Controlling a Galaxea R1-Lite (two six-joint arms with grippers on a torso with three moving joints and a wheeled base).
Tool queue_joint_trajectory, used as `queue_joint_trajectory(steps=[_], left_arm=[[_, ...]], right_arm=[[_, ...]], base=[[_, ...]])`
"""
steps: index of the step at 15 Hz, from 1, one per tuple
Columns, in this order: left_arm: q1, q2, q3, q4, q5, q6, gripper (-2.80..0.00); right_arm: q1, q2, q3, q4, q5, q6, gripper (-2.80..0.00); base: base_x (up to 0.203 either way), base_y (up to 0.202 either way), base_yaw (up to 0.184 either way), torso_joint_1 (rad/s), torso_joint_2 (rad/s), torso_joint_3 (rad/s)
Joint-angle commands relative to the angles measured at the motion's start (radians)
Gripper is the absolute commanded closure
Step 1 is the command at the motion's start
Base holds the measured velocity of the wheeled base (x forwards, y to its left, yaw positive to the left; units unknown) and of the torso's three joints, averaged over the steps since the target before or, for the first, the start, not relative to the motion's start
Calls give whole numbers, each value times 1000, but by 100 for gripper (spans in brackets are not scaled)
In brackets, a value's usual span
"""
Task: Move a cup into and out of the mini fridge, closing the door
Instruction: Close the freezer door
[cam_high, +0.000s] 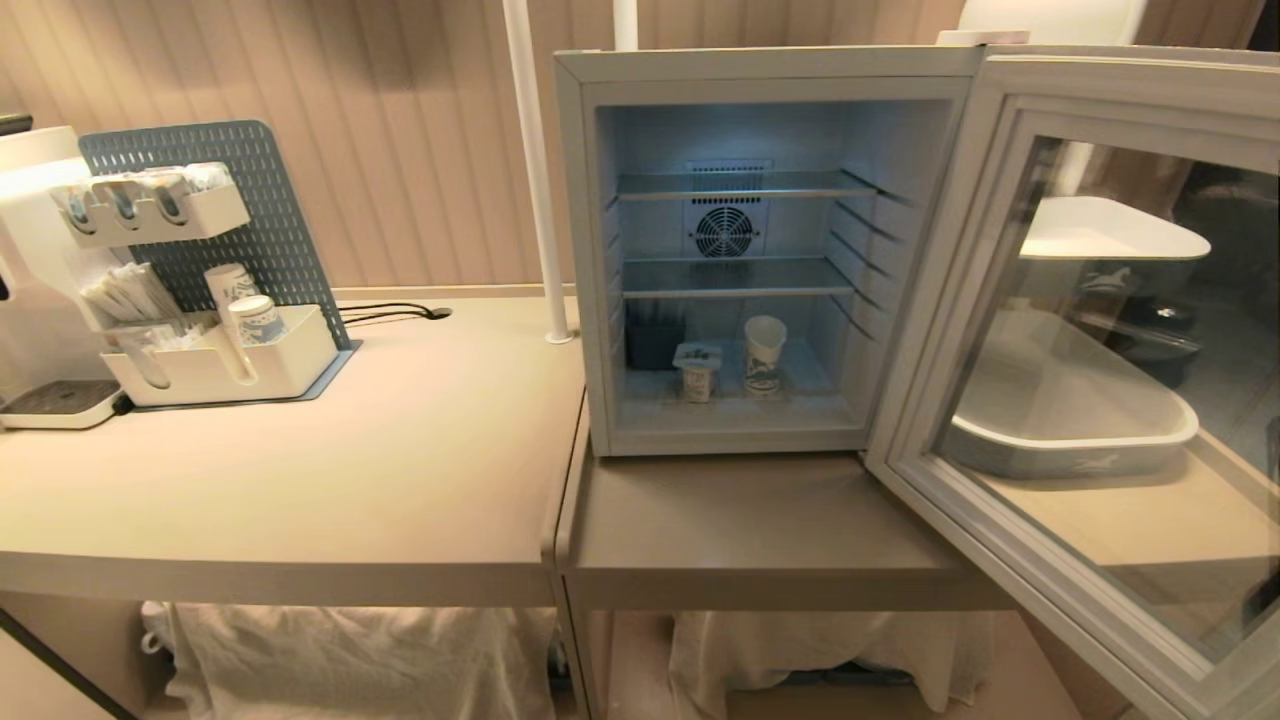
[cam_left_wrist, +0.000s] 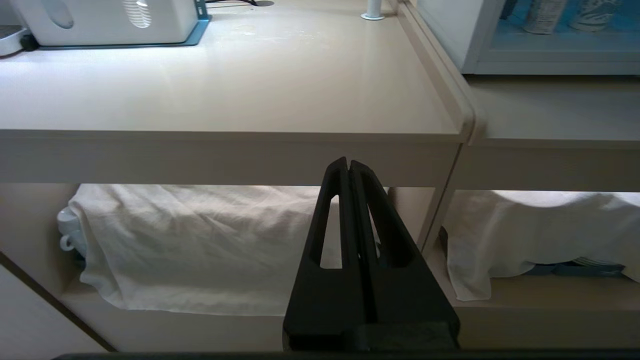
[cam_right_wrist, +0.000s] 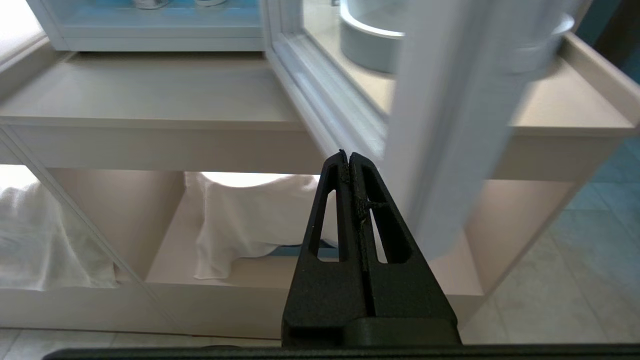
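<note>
The left gripper (cam_left_wrist: 349, 162) and right gripper (cam_right_wrist: 349, 155) both have their fingers pressed together, holding nothing, low in front of the table (cam_high: 300, 480). The cup (cam_high: 765, 353) stands on the floor of the mini fridge (cam_high: 575, 250), just beside a small pot (cam_high: 697, 370). The door (cam_high: 1010, 110) is wide open.

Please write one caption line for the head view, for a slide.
White boxy mini fridge with white-framed glass door wide open; small white paper cup beside foil-lidded pot on its floor.

Mini fridge (cam_high: 770, 250) on counter (cam_high: 760, 530), door (cam_high: 1090, 350) swung open to its right. Inside, on fridge floor: cup (cam_high: 765, 354) upright, lidded pot (cam_high: 697, 370) just left of it. Organizer rack (cam_high: 200, 270) well left of fridge.
</note>
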Motion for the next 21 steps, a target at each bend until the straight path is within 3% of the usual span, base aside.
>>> queue_joint_trajectory(steps=[1, 10, 18, 21], left_arm=[[-1, 0, -1, 0, 0, 0, 0], [-1, 0, 0, 0, 0, 0, 0], [-1, 0, 1, 0, 0, 0, 0], [-1, 0, -1, 0, 0, 0, 0]], right_arm=[[0, 9, 0, 1, 0, -1, 0], [0, 15, 0, 2, 1, -2, 0], [-1, 25, -1, 4, -1, 2, 0], [-1, 37, -1, 1, -5, 38, 0]], base=[[0, -198, 3, 0, 2, 2], [0, -181, -1, 2, 4, 0], [0, -8, 0, 1, 1, 1], [0, 0, 0, 0, 0, 0]])
